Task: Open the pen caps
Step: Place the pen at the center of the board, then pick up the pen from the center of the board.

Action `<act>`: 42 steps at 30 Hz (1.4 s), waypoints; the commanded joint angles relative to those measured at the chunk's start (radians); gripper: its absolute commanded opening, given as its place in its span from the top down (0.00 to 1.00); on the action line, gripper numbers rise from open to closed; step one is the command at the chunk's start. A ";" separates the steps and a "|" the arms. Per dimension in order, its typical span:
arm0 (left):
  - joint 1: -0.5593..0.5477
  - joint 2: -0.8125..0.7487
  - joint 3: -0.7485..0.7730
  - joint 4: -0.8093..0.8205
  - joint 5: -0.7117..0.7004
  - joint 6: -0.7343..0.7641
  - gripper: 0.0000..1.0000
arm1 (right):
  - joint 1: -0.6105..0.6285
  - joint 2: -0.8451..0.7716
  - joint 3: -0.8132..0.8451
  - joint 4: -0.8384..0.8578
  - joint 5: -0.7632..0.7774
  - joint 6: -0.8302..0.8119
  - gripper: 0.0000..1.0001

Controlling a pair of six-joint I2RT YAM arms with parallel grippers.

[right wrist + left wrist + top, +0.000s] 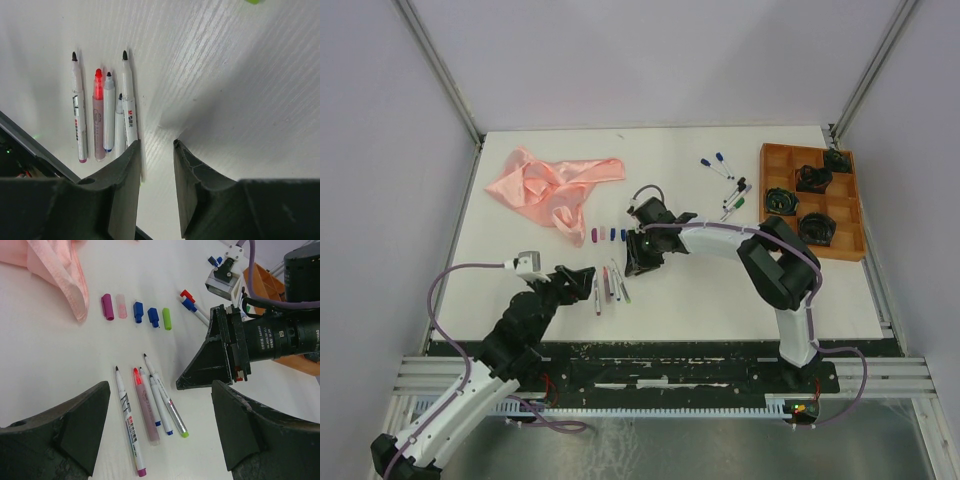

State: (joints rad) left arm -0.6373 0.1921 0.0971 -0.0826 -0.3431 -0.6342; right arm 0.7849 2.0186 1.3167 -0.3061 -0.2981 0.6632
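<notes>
Now five uncapped pens lie side by side on the tabletop, with five pen caps in a row beyond their tips. The left gripper hovers over them, jaws wide and empty. The right gripper is just beside the pens, jaws narrowly parted, holding nothing.

Robot lab cell: aluminium frame, plain walls.

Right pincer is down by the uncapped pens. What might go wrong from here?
The right pincer is beside the nearest uncapped pen; a sideways move could roll it and smear ink on the table. The left pincer hovers over the pen row, so the two pincers might collide.
</notes>
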 commanded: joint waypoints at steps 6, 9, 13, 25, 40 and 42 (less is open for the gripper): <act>-0.003 -0.045 0.017 -0.012 -0.007 -0.053 0.12 | -0.045 -0.127 0.055 -0.022 -0.003 -0.166 0.62; -0.002 -0.048 0.016 -0.013 -0.003 -0.057 0.12 | -0.088 -0.130 0.120 -0.086 -0.076 -0.322 0.63; -0.003 -0.049 0.003 0.007 0.006 -0.067 0.12 | -0.187 -0.092 0.280 -0.323 -0.190 -0.604 0.63; -0.002 -0.016 -0.026 0.081 0.037 -0.089 0.12 | -0.302 -0.009 0.358 -0.434 -0.015 -0.816 0.63; -0.002 0.017 -0.031 0.111 0.043 -0.091 0.12 | -0.302 0.171 0.495 -0.498 0.037 -0.816 0.69; -0.002 0.017 -0.033 0.110 0.044 -0.093 0.12 | -0.302 0.177 0.499 -0.501 0.044 -0.819 0.69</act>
State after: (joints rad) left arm -0.6373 0.2035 0.0696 -0.0296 -0.3054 -0.6956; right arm 0.4824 2.1937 1.7634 -0.8001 -0.2787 -0.1390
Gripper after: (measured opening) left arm 0.877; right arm 0.308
